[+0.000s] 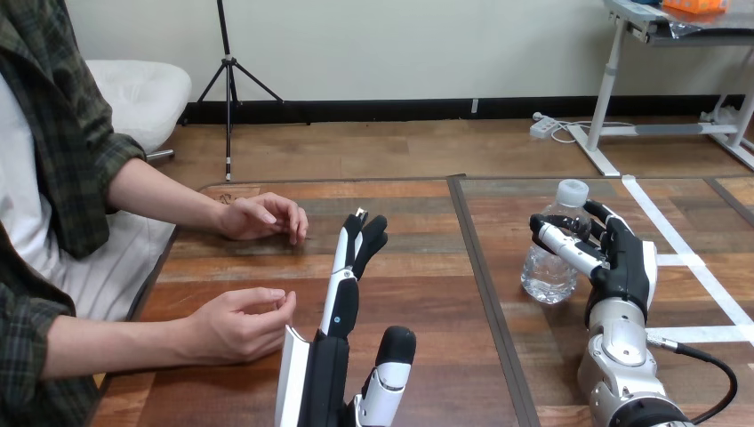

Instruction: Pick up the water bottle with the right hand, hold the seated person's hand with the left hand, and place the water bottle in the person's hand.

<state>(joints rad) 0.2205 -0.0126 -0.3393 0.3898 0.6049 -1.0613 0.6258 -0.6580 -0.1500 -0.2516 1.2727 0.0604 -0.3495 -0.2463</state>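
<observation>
A clear water bottle (553, 256) with a white cap stands upright on the table, right of the middle. My right hand (622, 262) is at its right side, fingers and thumb curled round the bottle's upper part. My left hand (342, 307) rises from the bottom edge near the middle, fingers straight and pointing away, holding nothing. The person's near hand (240, 325) rests on the table just left of my left hand, loosely curled, a small gap between them. Their far hand (262, 216) lies on the table further back.
A dark seam (485, 294) runs front to back across the wooden table between my two hands. White tape lines (685, 258) cross the table at the right. The table's left edge (156, 276) runs beside the person.
</observation>
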